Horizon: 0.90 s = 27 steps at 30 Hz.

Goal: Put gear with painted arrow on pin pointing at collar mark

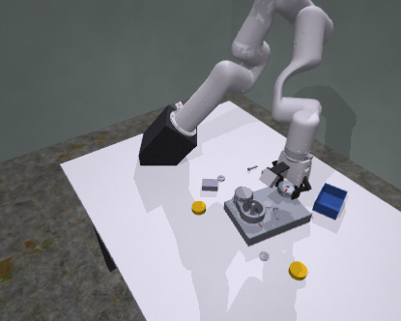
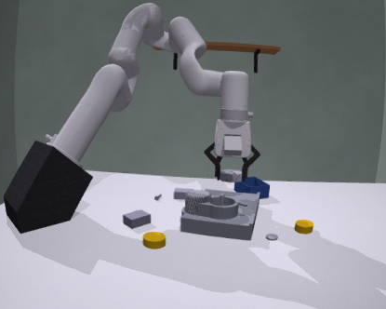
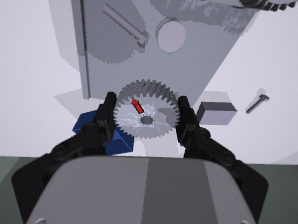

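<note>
Grey gear in claw

Smooth white tubular arm, black angular base, black claw.

text: none readable anywhere, no words, brands or numbers on anything

gear: only sign is a red painted arrow on its face, running from near the centre hole out toward the teeth, up-left in the wrist view

timing case: a tiny red mark on its top near the round collar, too small to make out a shape; shows as a red speck in the exterior view too
</note>
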Each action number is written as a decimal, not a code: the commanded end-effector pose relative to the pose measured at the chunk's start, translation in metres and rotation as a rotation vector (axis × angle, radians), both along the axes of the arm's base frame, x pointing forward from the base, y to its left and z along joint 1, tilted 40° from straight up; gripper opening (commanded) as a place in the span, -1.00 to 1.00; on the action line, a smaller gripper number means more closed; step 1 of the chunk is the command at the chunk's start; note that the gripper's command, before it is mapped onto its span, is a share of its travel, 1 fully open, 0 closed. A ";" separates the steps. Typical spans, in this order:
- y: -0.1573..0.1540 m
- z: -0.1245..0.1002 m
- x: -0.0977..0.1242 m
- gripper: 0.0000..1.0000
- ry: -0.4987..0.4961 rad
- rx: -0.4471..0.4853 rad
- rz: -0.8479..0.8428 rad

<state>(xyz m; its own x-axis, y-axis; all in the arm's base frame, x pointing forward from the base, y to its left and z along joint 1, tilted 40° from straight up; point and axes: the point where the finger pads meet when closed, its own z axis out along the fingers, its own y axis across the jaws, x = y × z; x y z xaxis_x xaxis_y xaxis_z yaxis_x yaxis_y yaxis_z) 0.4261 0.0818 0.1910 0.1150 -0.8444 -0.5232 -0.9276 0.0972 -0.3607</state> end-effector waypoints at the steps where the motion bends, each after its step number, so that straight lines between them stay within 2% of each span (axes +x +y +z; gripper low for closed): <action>1: -0.005 0.009 -0.003 -1.00 -0.003 0.000 -0.001; 14: -0.012 0.019 -0.008 -1.00 -0.003 0.000 -0.001; 27: -0.013 0.020 -0.008 -1.00 -0.003 0.000 -0.001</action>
<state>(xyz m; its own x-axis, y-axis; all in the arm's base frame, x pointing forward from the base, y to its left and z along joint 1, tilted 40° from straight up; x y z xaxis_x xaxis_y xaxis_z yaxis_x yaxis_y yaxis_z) 0.4171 0.0691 0.2098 0.1149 -0.8442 -0.5236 -0.9279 0.0969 -0.3599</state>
